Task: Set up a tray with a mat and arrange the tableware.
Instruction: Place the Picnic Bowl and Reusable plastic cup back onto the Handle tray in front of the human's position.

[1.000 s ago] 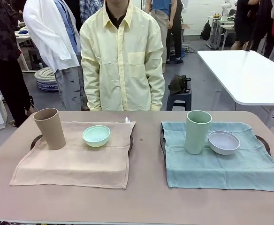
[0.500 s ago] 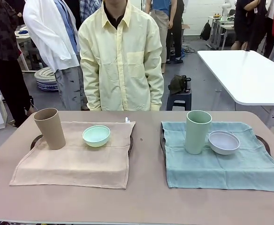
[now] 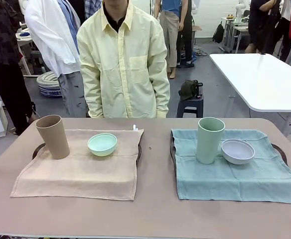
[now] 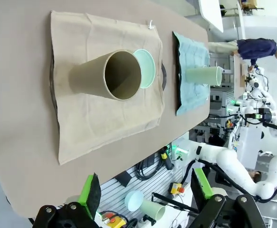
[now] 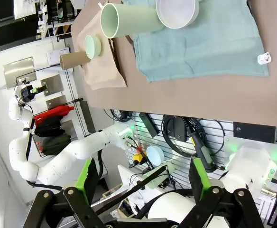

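Note:
On the left, a tan cup (image 3: 52,136) and a mint green bowl (image 3: 102,144) stand on a beige mat (image 3: 78,172) draped over a dark tray (image 3: 37,149). To the right, a pale green cup (image 3: 210,140) and a greyish-white bowl (image 3: 237,151) rest on a teal mat (image 3: 235,174) covering a second tray (image 3: 281,151). My left gripper (image 4: 145,192) hangs open well back from the tan cup (image 4: 107,74) and mint bowl (image 4: 147,69). My right gripper (image 5: 142,178) is open too, far from the green cup (image 5: 129,20) and white bowl (image 5: 177,12).
A person in a pale yellow shirt (image 3: 123,59) stands at the table's far edge, hands down. Bare tabletop (image 3: 155,209) runs between the two mats and along the near edge. A white table (image 3: 265,79) stands behind on the right.
The person in the yellow shirt has shifted slightly to the left. Cups, bowls and mats have stayed put.

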{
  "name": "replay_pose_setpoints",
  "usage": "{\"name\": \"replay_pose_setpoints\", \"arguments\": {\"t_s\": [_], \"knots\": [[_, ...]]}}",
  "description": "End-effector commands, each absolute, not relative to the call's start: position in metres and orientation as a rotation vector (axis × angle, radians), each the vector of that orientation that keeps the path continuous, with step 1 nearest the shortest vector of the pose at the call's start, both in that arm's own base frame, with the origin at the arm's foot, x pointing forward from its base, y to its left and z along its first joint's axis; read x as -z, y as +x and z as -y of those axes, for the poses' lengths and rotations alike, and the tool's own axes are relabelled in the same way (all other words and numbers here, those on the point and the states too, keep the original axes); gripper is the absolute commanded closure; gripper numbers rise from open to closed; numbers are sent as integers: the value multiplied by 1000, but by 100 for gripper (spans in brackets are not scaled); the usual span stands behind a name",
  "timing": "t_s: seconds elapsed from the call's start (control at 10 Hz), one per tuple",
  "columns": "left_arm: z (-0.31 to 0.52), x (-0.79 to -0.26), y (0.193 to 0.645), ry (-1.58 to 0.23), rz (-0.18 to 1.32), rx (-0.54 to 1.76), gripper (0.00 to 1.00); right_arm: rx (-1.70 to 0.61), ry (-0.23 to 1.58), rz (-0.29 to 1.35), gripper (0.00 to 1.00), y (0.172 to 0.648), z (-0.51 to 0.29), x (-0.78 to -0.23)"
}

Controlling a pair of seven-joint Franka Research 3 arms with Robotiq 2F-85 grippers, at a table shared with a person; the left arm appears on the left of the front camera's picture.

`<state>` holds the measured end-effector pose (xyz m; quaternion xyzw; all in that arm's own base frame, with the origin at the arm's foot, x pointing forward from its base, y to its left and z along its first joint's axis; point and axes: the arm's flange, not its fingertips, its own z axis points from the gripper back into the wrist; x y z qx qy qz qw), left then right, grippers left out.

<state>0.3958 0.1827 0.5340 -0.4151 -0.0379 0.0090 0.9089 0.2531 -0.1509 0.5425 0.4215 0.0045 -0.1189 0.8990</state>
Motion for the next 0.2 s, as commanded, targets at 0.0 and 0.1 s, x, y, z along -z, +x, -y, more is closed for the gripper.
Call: {"name": "replay_pose_setpoints", "arguments": {"t_s": [0.0, 0.1], "knots": [[-181, -536, 396, -873, 86, -39, 0, 242, 878, -6, 0, 252, 151, -543], [-181, -536, 396, -873, 86, -39, 0, 242, 878, -6, 0, 252, 151, -543]]}}
